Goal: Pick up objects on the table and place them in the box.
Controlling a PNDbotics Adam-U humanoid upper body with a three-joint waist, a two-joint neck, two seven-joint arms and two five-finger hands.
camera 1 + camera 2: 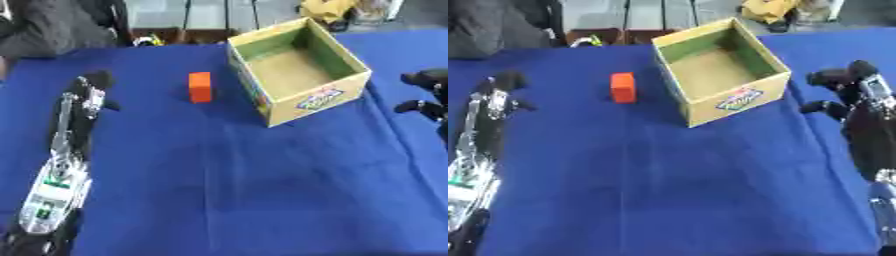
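Two hands show at the sides of the blue table cover (227, 190), and we hold nothing in either. Our left hand (92, 87) comes in along the view's left edge, the arm stretched up from the lower left corner, silver and black, with a green-marked plate near its base. That hand sits over the cloth well to the left of the orange block (200, 87); its fingers are bunched and dark, and we cannot tell whether they are curled or relaxed.

Our right hand (852, 87) appears at the right edge, best seen in the right eye view. It hangs just beside the right wall of the cardboard box (735, 102), apart from it, with one dark finger reaching toward the box up high and another lower down. These look spread and slack rather than clenched, with only cloth below.

The orange block stands on the cloth, left of the box and near it without touching. It is a small cube, about as tall as wide, alone on the blue.

The cardboard box sits on the far half of the table, turned so that one corner points toward us. It is open at the top; its inner walls are green and its floor plain brown. A coloured printed label shows on the outer face nearest us. We see nothing lying inside it.
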